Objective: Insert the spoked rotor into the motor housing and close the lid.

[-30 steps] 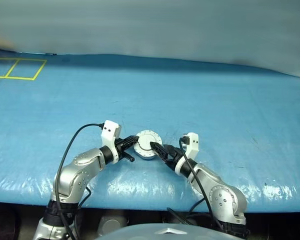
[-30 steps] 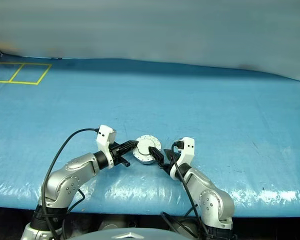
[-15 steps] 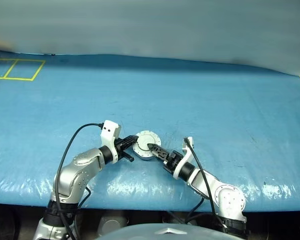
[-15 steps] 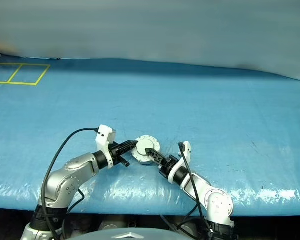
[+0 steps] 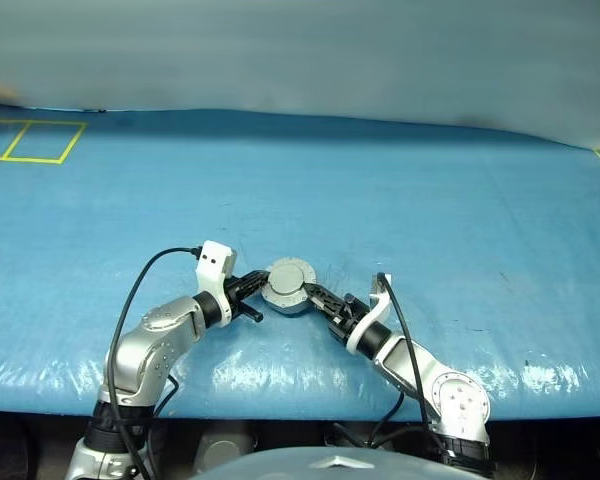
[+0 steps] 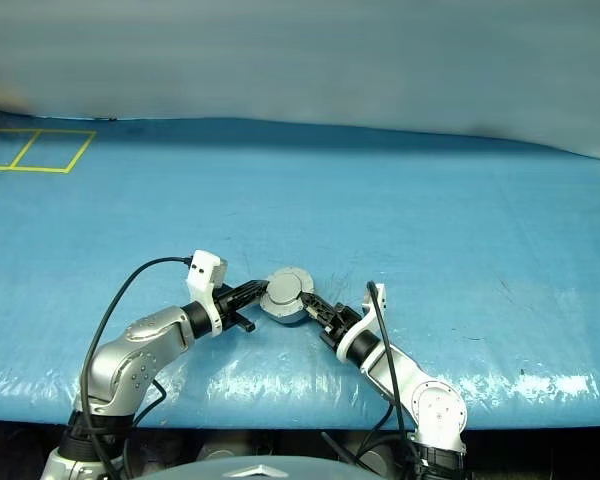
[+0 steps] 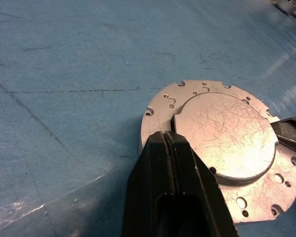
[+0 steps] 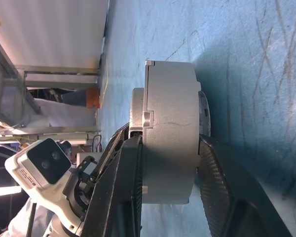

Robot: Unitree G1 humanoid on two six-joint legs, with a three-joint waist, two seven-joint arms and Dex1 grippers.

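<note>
The motor housing (image 5: 286, 286), with the lid (image 7: 226, 136) closed flat on its upper face, is found on the blue sheet (image 5: 400, 200) directly between the two grippers. The left gripper (image 5: 252, 290) is seen with its fingers pressed together, their tips resting at the edge of the lid's raised centre circle. The right gripper (image 8: 167, 187) is clamped across the housing, one finger (image 8: 119, 197) against the lid face and the other against the underside.
</note>
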